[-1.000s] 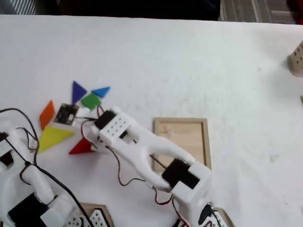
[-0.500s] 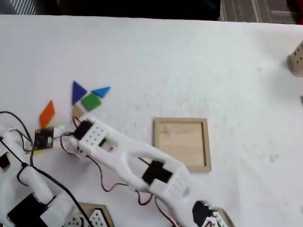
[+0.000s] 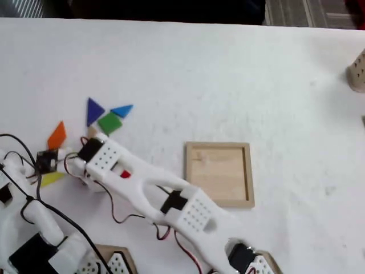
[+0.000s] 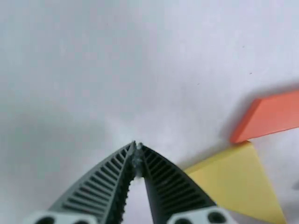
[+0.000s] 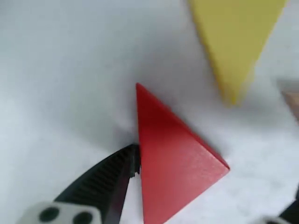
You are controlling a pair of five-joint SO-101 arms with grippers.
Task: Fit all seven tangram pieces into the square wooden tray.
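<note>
— Starting with the tray: where does it sit?

— The square wooden tray (image 3: 219, 145) lies flat on the white table (image 3: 239, 74), its floor bare wood, well apart from the pieces on the left arm's side.

— And the right gripper (image 3: 84, 166)?

— Spread. One ribbed finger (image 5: 114, 179) touches an edge of the red triangle (image 5: 173, 158), which lies flat on the table. The yellow triangle (image 5: 233, 37) is near it, not touching.

— The left gripper (image 4: 136, 161)?

— Pressed together at the tips, pinching nothing, low over the table just beside the yellow triangle. The orange parallelogram (image 4: 271, 116) lies just past that triangle's corner.

— The other pieces?

— The purple triangle (image 3: 94, 110), blue triangle (image 3: 122, 109) and green square (image 3: 109, 121) cluster close together farther up the table, beyond both grippers.
</note>
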